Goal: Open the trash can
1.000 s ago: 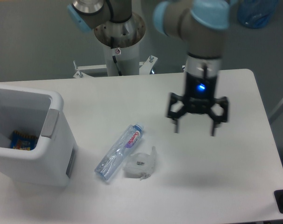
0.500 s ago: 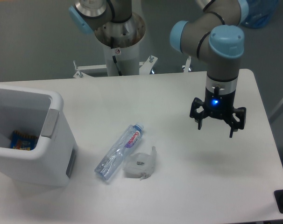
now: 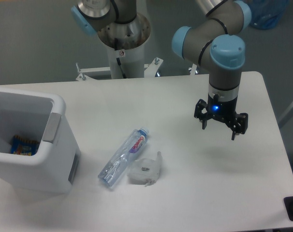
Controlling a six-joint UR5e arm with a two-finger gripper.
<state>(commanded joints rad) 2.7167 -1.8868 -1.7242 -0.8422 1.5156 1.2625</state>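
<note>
Large white boxy plastic trash can (image 3: 33,150) sits at the left edge of the white table (image 3: 185,203), partly cut off by the frame. Top is open, interior visible. Grey rectangular push tab (image 3: 51,127) on the rim facing the table centre. Inside the bin, near the bottom: a small blue-and-orange packet (image 3: 24,145); rest of the interior is out of frame or plain white wall.

Clear plastic bottle with blue cap and pink label (image 3: 124,157) lies on its side just right of the bin, cap end pointing up-right, not touching the bin. Crumpled translucent plastic piece (image 3: 145,170) lies against the bottle's lower right side; contents not discernible.

Black two-finger gripper (image 3: 219,127) hangs over the right half of the table, well apart from bin and bottle, pointing down. Fingers spread, nothing between them. Blue light lit on the wrist above it. Grey arm with light-blue joint caps (image 3: 227,50) rises toward the back.
</note>
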